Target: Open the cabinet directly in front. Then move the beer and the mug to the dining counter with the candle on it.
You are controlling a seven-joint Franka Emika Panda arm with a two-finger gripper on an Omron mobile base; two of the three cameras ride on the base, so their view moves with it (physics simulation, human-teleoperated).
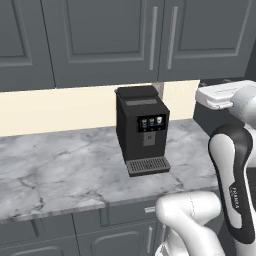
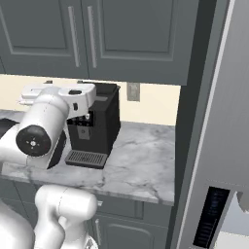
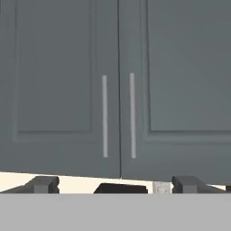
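A: Hand view first. The gripper (image 3: 115, 185) sits at the bottom with its two dark fingers (image 3: 43, 184) spread wide and nothing between them. It is let go, holding nothing.

B: What is just past it?

A: The black coffee machine (image 1: 142, 129) stands on the marble worktop (image 1: 60, 170). Up behind it is the cabinet (image 3: 119, 90), straight ahead of the hand.

B: So what step is this?

A: I think the first one, opening the cabinet. Both doors are shut. Next the hand should go to one of the two silver handles (image 3: 104, 116) and close on it, then pull.

B: How does the cabinet look?

A: Dark grey, with tall sunken panels. The two long handles stand side by side by the middle gap.
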